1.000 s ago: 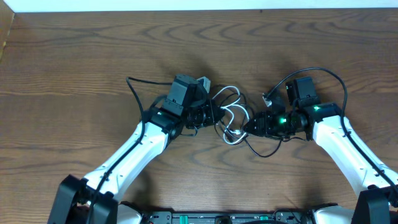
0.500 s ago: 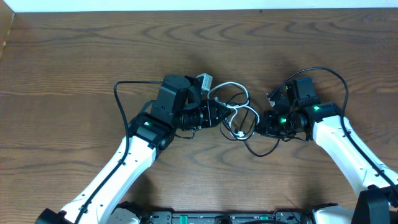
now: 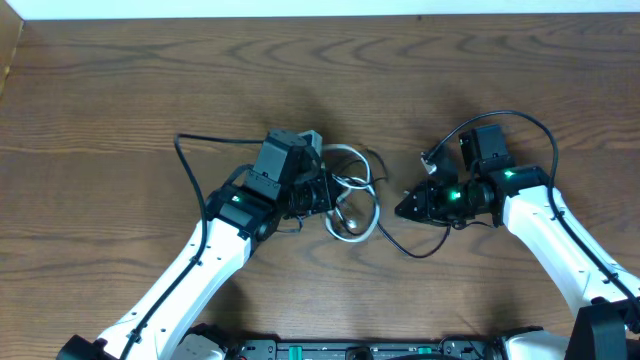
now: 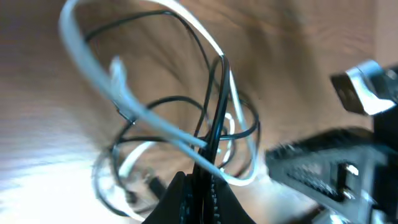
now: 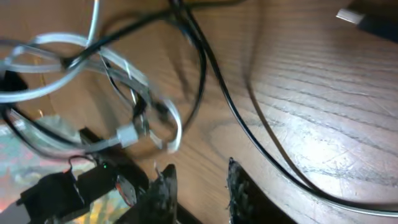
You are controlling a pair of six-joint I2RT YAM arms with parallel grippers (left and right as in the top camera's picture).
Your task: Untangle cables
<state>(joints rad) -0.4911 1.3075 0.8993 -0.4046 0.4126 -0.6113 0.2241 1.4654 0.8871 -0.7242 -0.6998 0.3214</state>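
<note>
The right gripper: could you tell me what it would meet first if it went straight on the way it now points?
Most likely the black cable, which crosses just ahead of the open right gripper; the white cable loop lies just beyond. Height is unclear, so it might pass over.

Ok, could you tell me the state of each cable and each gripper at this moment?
left gripper: shut on the black cable.
right gripper: open, holding nothing.
white cable: looped, tangled with the black cable.
black cable: pinched in the left gripper, wound through the white loops, not yet untangled.
</note>
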